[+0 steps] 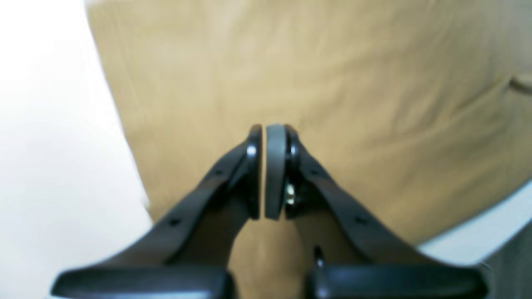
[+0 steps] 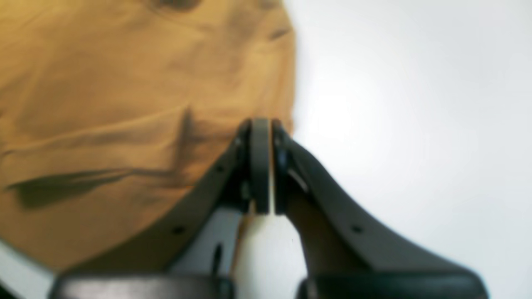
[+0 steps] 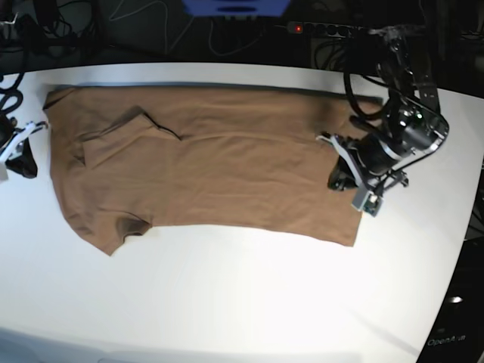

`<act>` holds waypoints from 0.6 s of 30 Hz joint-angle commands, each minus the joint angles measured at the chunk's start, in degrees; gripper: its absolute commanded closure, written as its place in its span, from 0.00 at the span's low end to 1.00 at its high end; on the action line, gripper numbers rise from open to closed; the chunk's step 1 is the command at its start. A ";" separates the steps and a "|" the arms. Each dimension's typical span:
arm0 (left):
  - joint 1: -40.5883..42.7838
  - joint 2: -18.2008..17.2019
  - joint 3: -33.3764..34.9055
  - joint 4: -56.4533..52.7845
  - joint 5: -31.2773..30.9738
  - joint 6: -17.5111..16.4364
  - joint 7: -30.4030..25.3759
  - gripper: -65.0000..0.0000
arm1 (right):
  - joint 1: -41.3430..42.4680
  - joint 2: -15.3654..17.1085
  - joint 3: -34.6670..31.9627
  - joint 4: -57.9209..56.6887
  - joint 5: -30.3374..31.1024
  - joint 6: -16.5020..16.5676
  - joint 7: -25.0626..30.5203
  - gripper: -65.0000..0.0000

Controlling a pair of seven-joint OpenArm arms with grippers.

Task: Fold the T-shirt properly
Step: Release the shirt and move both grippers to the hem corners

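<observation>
Left of the T-shirt [image 3: 204, 162], the right gripper [image 3: 21, 147] sits just off the sleeve end, jaws closed on nothing. The T-shirt lies spread lengthwise across the table [image 3: 249, 302], one sleeve folded inward. Over its hem end, the left gripper [image 3: 342, 170] is closed and empty. Judgement: a lengthwise fold is pending; both grippers must open and pinch edges.

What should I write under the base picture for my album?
Tan T-shirt spread on white table, robot arms at both ends.
</observation>
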 commanded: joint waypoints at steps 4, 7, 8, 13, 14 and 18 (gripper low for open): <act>-5.21 -0.40 -3.78 -2.89 -0.58 0.14 -0.97 0.96 | 8.97 1.35 0.18 0.65 -1.95 0.17 -4.93 0.98; -9.69 -0.58 -7.04 -9.49 -0.41 0.14 -0.97 0.96 | 16.09 1.35 -2.19 0.57 -5.30 0.17 -10.12 0.90; -10.84 -1.02 -7.74 -11.77 0.21 0.14 -0.97 0.96 | 18.20 1.35 -3.42 0.48 -6.35 0.17 -11.53 0.86; -16.64 -2.16 -8.09 -21.53 3.99 0.14 -1.50 0.96 | 28.31 0.04 -8.70 -6.29 -7.93 0.17 -14.78 0.72; -17.34 -2.16 -8.09 -22.59 4.69 0.14 -1.50 0.96 | 29.90 0.04 -9.84 -8.49 -7.93 0.17 -14.78 0.71; -19.10 -2.16 -8.09 -23.47 7.68 0.14 -1.59 0.95 | 37.28 -0.67 -14.94 -20.09 -7.93 0.17 -14.17 0.68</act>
